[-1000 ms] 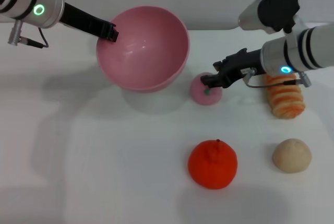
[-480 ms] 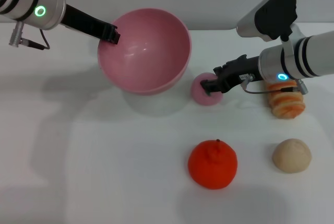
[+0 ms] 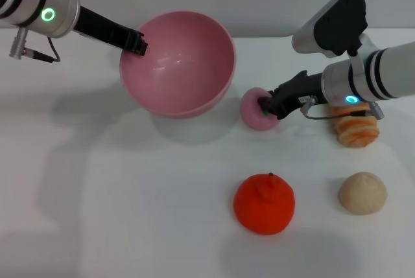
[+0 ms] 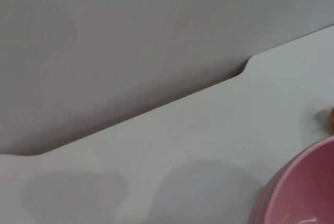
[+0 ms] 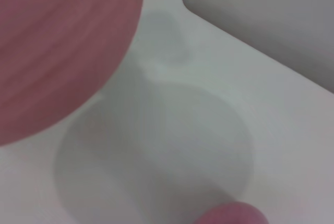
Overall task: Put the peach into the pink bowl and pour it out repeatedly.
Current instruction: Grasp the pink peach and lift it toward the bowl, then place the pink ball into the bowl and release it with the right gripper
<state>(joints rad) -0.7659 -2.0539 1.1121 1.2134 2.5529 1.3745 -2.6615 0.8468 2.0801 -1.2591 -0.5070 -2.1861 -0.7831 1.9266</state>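
On the counter (image 3: 130, 213) we see the peach (image 3: 254, 108) at our right tool (image 3: 268, 105), whose fingers are closing on it. Leftward and farther back, our left tool (image 3: 136, 41) grips the raised, tilted pink bowl (image 3: 178, 64) by its rim.

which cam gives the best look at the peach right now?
Head view. The peach shows nearly whole on the table beside the pink bowl, with the right gripper at it. The right wrist view catches only a pink sliver at the frame edge. The left wrist view doesn't show it.
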